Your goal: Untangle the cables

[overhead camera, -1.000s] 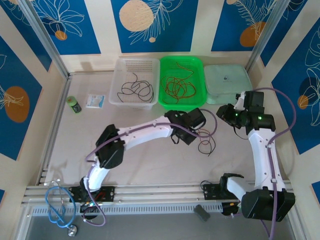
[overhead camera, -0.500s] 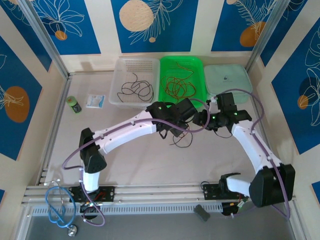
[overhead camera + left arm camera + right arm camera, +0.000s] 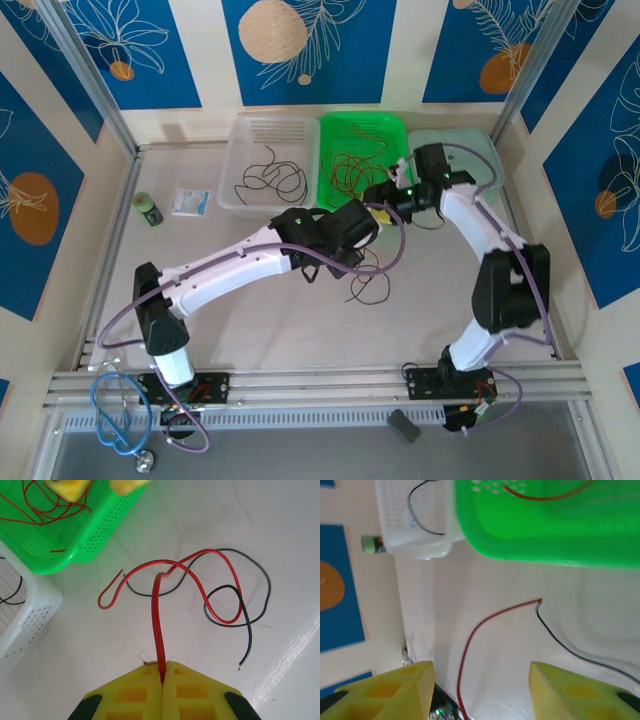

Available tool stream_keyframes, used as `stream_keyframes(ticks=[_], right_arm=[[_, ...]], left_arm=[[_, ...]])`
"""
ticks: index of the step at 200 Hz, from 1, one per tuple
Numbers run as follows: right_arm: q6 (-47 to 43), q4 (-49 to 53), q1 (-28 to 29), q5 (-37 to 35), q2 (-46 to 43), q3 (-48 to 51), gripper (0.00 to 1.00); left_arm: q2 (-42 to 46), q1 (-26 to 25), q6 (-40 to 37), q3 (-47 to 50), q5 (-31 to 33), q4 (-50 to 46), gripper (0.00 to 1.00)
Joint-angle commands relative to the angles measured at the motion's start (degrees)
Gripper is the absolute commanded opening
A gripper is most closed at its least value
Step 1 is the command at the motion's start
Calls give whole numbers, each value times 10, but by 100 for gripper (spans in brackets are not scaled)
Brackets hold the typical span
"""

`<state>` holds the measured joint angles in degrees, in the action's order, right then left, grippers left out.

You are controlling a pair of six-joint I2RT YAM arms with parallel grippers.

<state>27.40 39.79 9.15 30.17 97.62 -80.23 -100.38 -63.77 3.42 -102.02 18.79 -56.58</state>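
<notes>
My left gripper (image 3: 162,676) is shut on one end of a red cable (image 3: 200,580), which rises from the jaws and loops over the table. A black cable (image 3: 250,615) crosses that loop. From above, both cables (image 3: 368,285) trail below the left gripper (image 3: 360,240), in front of the green basket (image 3: 330,205). My right gripper (image 3: 480,690) is open with nothing between its fingers. It hovers by the green basket's front edge. Below it lie a red cable (image 3: 485,622) and a black cable (image 3: 560,640), their ends almost meeting.
The green basket (image 3: 95,540) holds red wires, and the white basket (image 3: 265,208) left of it holds black ones. A pale green lidded box (image 3: 455,160) stands to the right. A green bottle (image 3: 148,208) and a small packet (image 3: 190,203) lie far left. A blue cable (image 3: 115,410) is coiled at the front rail.
My left arm has carried the red cable up and to the left, toward the baskets. My right arm has swung left to the green basket's front edge, and its jaws have opened wider.
</notes>
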Motion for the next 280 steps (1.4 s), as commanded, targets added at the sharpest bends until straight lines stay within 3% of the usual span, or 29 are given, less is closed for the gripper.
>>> stream_keyframes(ticks=[1, 33, 66, 200, 246, 280], right_arm=[[-115, 113, -2, 72, 57, -43, 57], [-99, 82, -14, 147, 98, -31, 60], [-114, 102, 13, 151, 116, -55, 61], [-146, 149, 74, 65, 147, -55, 58], [-139, 148, 88, 67, 154, -62, 50], [-131, 148, 91, 62, 156, -71, 31]], left_arm=[[31, 3, -37, 33, -22, 47, 0], [59, 3, -92, 92, -27, 99, 0], [76, 3, -137, 122, -34, 121, 0], [76, 3, -162, 125, -15, 133, 0], [78, 3, -165, 126, -13, 137, 0], [82, 3, -164, 129, -7, 139, 0]])
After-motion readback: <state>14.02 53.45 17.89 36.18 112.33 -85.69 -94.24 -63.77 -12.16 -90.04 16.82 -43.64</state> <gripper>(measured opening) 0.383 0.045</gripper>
